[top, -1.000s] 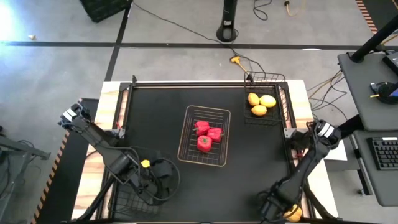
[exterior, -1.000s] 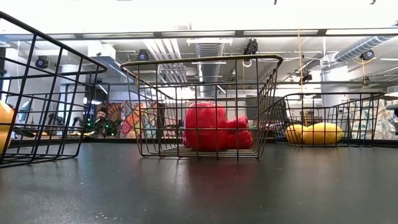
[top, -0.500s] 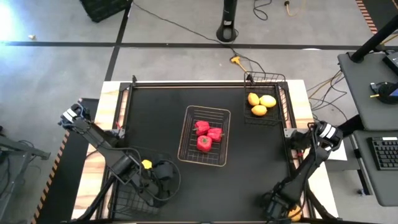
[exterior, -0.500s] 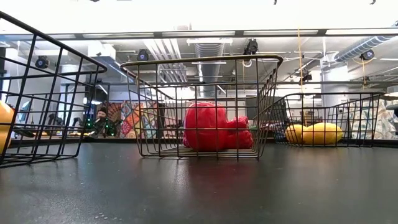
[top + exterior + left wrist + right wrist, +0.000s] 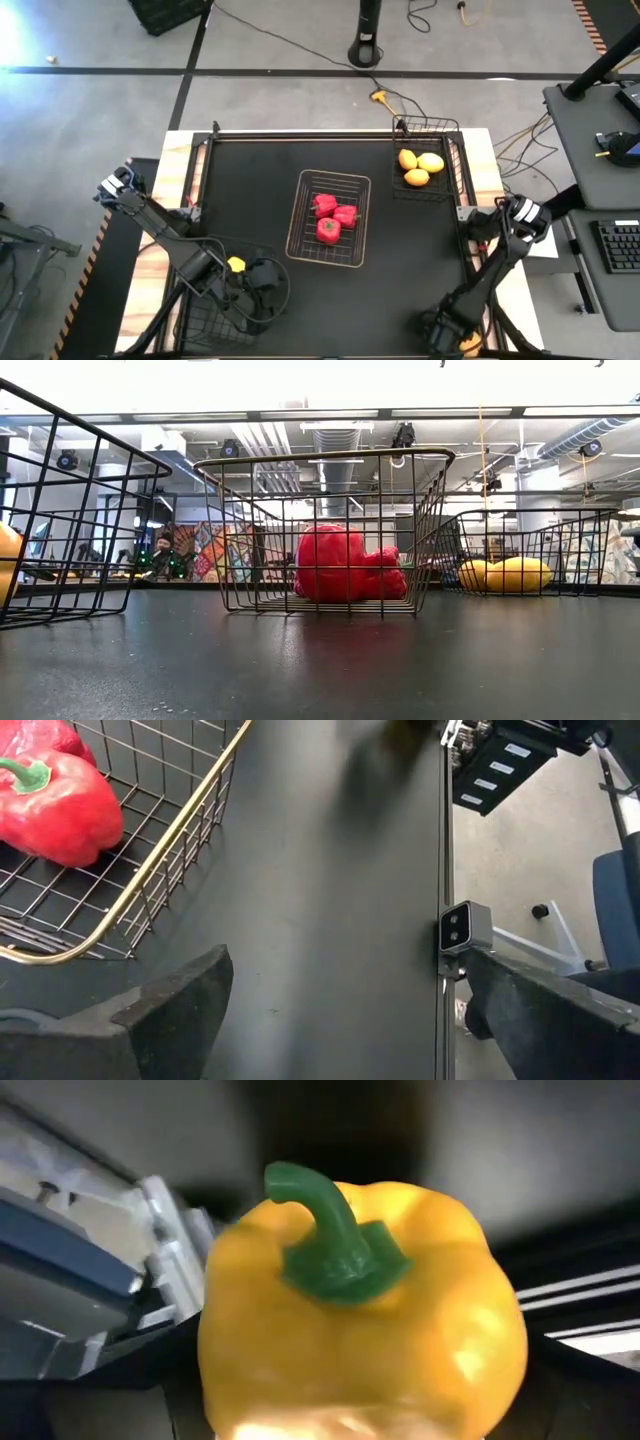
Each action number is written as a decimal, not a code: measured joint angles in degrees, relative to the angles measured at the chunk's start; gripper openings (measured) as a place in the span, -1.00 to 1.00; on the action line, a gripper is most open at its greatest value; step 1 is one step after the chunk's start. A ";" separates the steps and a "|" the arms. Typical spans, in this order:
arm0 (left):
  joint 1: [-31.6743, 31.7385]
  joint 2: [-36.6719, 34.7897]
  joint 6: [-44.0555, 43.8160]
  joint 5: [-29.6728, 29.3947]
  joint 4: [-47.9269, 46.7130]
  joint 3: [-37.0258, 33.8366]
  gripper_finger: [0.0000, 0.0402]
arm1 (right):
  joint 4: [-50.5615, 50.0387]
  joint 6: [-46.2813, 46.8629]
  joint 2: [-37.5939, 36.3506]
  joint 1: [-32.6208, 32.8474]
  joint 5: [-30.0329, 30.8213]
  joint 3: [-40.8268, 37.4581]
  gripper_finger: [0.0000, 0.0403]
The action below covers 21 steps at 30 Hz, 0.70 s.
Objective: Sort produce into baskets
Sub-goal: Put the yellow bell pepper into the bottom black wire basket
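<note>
Compared with a second ago: right gripper (image 5: 455, 338) lower at the near right corner of the tabletop (image 5: 250, 190), covering more of the loose yellow pepper (image 5: 472, 345). Before, a good part of that pepper plain in the high view; now only a thin yellow edge beside the wrist. In the right wrist view, filled almost fully by the pepper (image 5: 360, 1310), green stem up. Whether already closed on it or only around it: cannot tell.

Meaning for the task: probably the pick of the last unsorted piece under way, lift not yet begun.

Left gripper (image 5: 340, 1010) over the near left side, fingers (image 5: 175, 1005) spread wide, nothing between them, hardly shifted from the earlier frames.

Unchanged elsewhere: red peppers (image 5: 331, 218) in the pale basket (image 5: 300, 215) at the centre, lemons (image 5: 420, 167) in the far right black basket (image 5: 428, 124), second yellow pepper (image 5: 236, 264) at the near left black basket (image 5: 200, 325), likely the target for the loose one.
</note>
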 joint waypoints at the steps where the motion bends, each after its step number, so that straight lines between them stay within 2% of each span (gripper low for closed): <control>1: 0.00 0.00 0.00 0.00 -0.01 -0.01 0.90 | -0.34 0.51 0.00 -0.02 0.53 1.04 0.53; 3: 0.00 0.00 -0.05 0.00 -0.03 -0.01 0.90 | -1.69 1.90 0.02 -0.38 3.49 3.21 0.53; 6: -0.02 0.00 -0.26 0.00 -0.20 -0.01 0.90 | 0.35 3.00 0.04 -2.02 13.72 7.90 0.53; 11: -0.02 0.00 -0.26 0.01 -0.30 -0.03 0.90 | -1.57 -5.23 0.08 -7.13 39.95 12.89 0.53; 14: -0.02 0.00 -0.16 0.04 -0.12 -0.03 0.90 | 0.55 -16.07 -0.02 -10.49 54.10 14.29 0.54; 18: -0.02 0.00 0.00 2.95 -0.08 -0.03 0.90 | 8.00 -32.43 0.79 -14.55 62.28 14.56 0.59; 21: -0.09 0.00 0.00 5.55 -0.07 -0.03 0.90 | 11.09 -39.82 2.98 -17.56 62.60 14.51 0.59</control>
